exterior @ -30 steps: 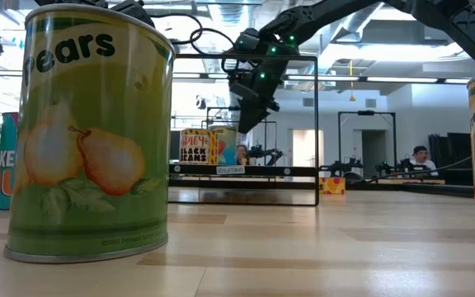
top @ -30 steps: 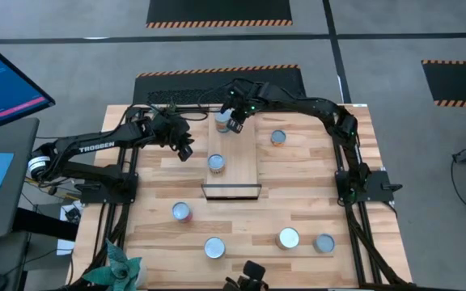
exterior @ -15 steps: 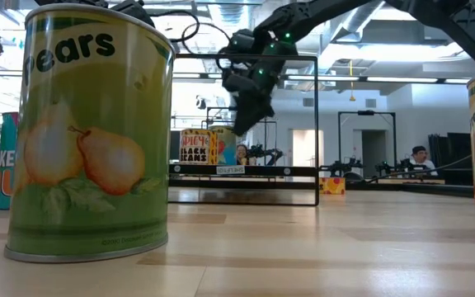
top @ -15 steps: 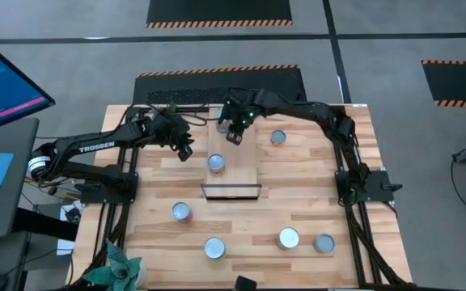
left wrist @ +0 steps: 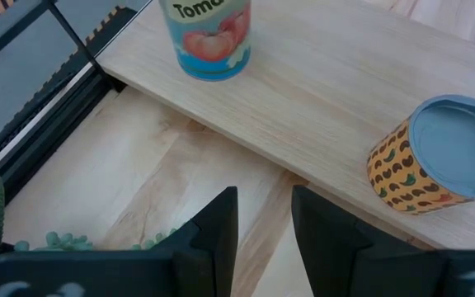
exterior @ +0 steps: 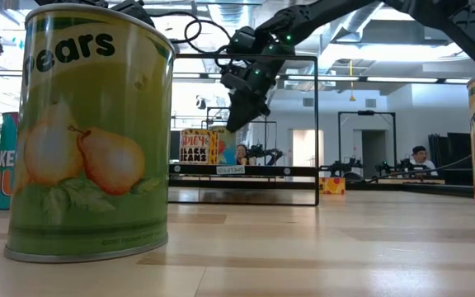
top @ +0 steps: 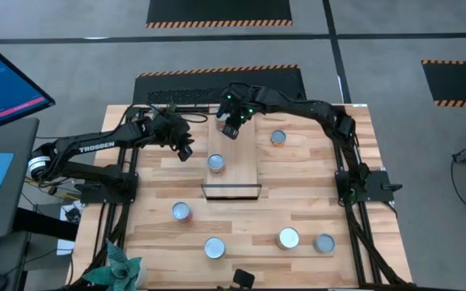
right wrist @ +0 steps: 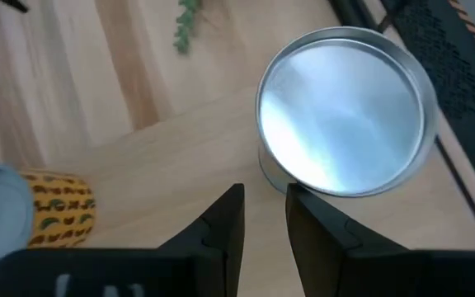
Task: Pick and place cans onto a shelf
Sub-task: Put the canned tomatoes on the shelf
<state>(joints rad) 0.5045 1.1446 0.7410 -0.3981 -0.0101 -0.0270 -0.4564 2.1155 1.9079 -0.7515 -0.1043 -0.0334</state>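
The shelf (top: pixel 235 158) is a narrow light-wood board with a black frame at its near end. Two cans stand upright on it: one at mid-board (top: pixel 216 162), yellow-patterned in the left wrist view (left wrist: pixel 435 165), and a tomato can at the far end (top: pixel 219 123), (left wrist: pixel 209 37), (right wrist: pixel 345 111). My right gripper (top: pixel 231 129), (right wrist: pixel 262 214) hangs just above the shelf beside the far can, fingers close together and empty. My left gripper (top: pixel 184 149), (left wrist: pixel 264 214) waits left of the shelf, partly open and empty. Several more cans stand on the table, one right of the shelf (top: pixel 278 137).
Loose cans stand near the table's near edge (top: pixel 182 212), (top: pixel 214 247), (top: pixel 288 238), (top: pixel 324 243). A pears can (exterior: pixel 89 132) fills the low view's left. A small green plant (top: pixel 120 267) sits at the near left corner. A monitor (top: pixel 2 77) stands off the table's left.
My right gripper has drifted a little toward the table's left edge above the shelf's far end and stays empty. The cans on the shelf have kept their places.
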